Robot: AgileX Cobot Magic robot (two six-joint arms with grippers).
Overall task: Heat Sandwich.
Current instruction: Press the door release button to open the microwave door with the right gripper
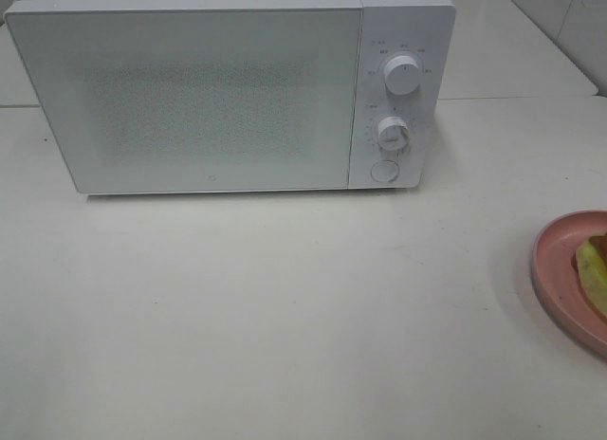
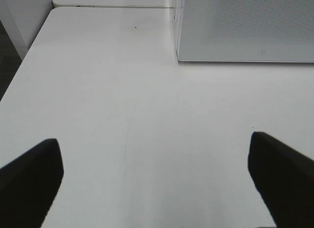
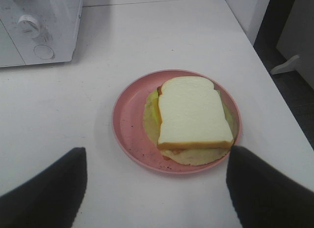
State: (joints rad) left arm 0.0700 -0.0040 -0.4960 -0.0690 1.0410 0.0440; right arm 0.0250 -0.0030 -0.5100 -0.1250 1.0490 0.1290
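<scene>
High frontal, wrists low, microwave [image 1: 190,99] seemingly shared

The table [image 1: 285,307] is white and flat. A white microwave [image 1: 190,99] stands on it at the far side, a bit to the left, with its door shut. A round pink plate [image 1: 555,265] sits on the table at the right, nearer than the microwave and well apart from it. Only part of the plate shows in the high view.

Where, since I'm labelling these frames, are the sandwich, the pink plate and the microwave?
sandwich [image 3: 194,112], right wrist view, middle of the top bread slice.
pink plate [image 3: 126,121], right wrist view, bare surface beside the sandwich.
microwave [image 1: 190,99], exterior high view, middle of its closed door.
</scene>
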